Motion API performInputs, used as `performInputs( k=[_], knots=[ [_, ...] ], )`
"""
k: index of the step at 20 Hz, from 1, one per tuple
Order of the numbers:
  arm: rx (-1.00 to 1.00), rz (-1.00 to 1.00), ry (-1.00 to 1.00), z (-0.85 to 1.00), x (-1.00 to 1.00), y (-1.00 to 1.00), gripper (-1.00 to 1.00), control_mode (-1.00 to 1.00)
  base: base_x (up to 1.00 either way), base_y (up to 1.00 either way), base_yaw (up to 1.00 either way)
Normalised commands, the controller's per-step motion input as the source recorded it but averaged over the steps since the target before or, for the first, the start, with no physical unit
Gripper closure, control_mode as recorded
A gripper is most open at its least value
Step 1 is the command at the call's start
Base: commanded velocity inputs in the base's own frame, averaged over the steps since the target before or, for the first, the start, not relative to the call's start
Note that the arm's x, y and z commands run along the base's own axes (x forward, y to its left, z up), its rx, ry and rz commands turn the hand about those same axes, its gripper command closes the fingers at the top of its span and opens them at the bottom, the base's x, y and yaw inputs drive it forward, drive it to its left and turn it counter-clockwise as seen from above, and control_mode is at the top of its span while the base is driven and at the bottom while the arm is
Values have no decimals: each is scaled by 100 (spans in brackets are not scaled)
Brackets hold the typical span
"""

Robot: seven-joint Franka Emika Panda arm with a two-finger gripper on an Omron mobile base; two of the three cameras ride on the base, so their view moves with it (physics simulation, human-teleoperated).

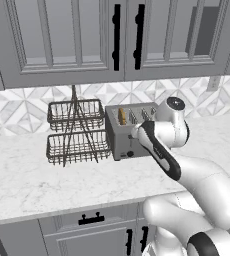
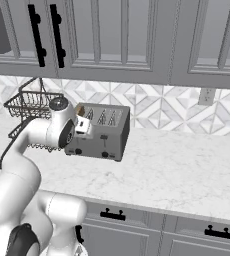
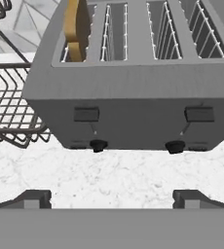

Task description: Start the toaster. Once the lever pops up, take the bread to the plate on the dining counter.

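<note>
Near the toaster (image 3: 133,92) front, gripper (image 3: 112,199) hangs wide open, holding nothing.
Bread (image 3: 75,29) sits in the far-left slot, ready for toasting.

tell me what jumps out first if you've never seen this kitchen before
The boxy grey metal four-slot toaster on the white marble worktop draws the eye, with a golden-yellow slice of bread standing in its leftmost slot. Right beside it, on the bread's side, stands a two-tier dark wire basket rack. The white arm's two-finger gripper is open in front of the toaster's black levers.
</note>
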Motion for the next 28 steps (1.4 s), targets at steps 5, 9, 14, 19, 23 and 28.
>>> performInputs(
  k=[5,9,14,19,23,28],
  knots=[
    [0,0,0,-13,19,-12,-100,-100,0,0,0],
    [0,0,0,-14,24,-7,-100,-100,0,0,0],
    [0,0,0,-12,22,0,-100,-100,0,0,0],
    [0,0,0,-18,15,0,-100,-100,0,0,0],
    [0,0,0,-4,5,5,-100,-100,0,0,0],
    [0,0,0,0,22,20,-100,-100,0,0,0]
  ],
)
